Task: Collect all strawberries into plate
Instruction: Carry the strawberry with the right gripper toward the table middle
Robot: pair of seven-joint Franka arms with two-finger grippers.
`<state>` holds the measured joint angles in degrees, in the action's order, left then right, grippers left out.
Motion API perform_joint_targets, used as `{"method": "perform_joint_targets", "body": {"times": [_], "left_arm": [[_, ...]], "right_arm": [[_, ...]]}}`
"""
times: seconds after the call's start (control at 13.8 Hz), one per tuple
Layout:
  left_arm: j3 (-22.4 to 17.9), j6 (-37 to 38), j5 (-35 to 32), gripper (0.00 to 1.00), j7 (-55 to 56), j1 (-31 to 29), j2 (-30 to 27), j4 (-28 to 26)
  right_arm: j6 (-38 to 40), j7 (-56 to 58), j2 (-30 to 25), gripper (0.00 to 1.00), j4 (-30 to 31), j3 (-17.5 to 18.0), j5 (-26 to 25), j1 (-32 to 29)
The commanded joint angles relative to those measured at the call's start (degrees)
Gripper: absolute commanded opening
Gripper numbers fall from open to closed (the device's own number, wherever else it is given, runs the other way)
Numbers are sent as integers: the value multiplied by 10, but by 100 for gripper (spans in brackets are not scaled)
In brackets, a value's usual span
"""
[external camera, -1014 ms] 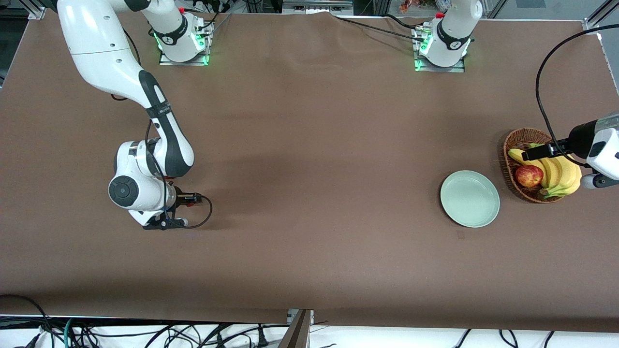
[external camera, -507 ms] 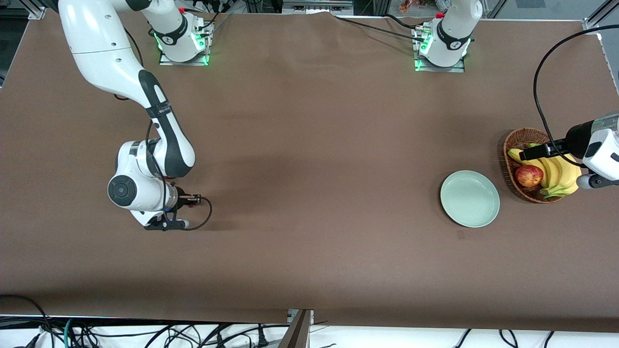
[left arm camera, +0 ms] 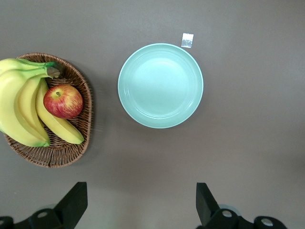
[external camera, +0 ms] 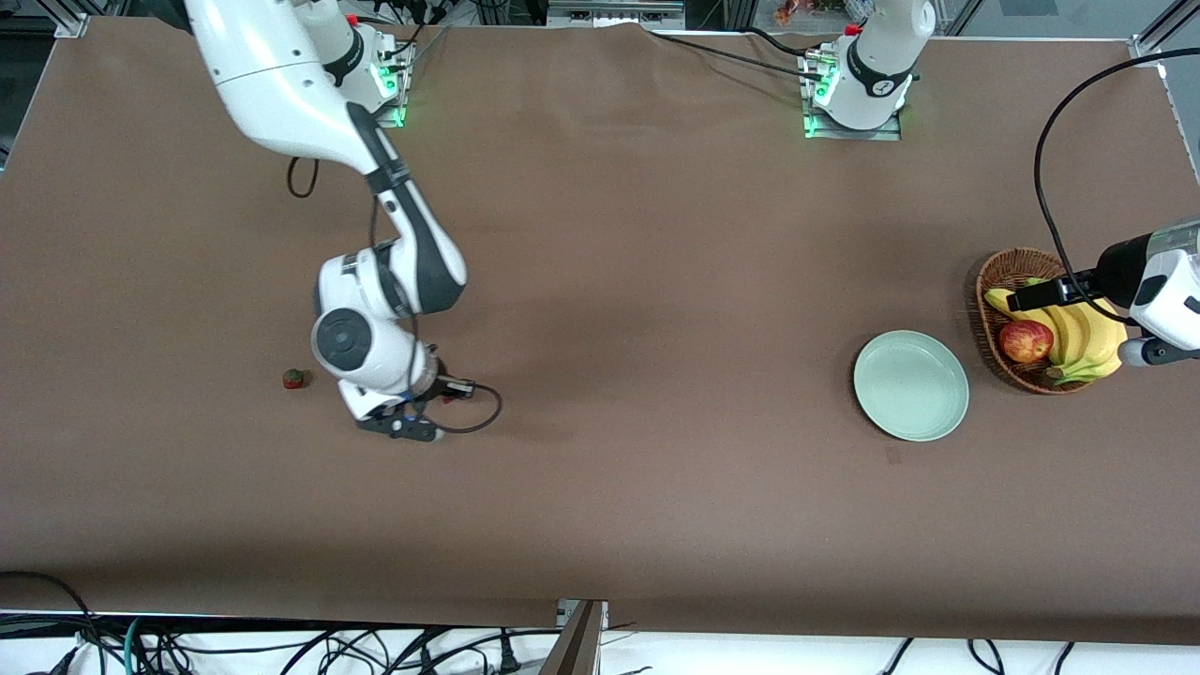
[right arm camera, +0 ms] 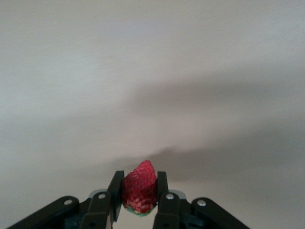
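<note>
Right gripper (right arm camera: 139, 202) shifted toward left arm's end of tabletop (external camera: 656, 525), uncovering second strawberry (external camera: 294, 378); note jaws clamped on red, green-capped strawberry (right arm camera: 139, 192) above tabletop. Plate (external camera: 910, 385) empty; basket (external camera: 996, 272) holds one apple (external camera: 1025, 340), banana bunch (external camera: 1087, 342). Left gripper (left arm camera: 141, 202) waits over basket, jaws wide.

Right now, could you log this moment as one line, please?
right gripper: shut on strawberry | left gripper: open, waiting | second strawberry: on table | plate: empty
</note>
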<state>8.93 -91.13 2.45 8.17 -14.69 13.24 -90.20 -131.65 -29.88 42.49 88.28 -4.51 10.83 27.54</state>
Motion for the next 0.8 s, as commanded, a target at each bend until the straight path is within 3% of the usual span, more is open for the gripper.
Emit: {"method": "perform_joint_targets", "body": {"times": [0.0, 0.36, 0.72], "left_arm": [[0, 17, -10, 100, 4, 0, -2, 0], [1, 30, -5, 100, 4, 8, 2, -7], [25, 31, 26, 100, 28, 24, 6, -8]], "right_arm": [[-45, -81, 16, 9, -12, -7, 8, 50], [-88, -177, 22, 9, -37, -6, 9, 136], [-155, -299, 79, 10, -95, -6, 9, 225]]}}
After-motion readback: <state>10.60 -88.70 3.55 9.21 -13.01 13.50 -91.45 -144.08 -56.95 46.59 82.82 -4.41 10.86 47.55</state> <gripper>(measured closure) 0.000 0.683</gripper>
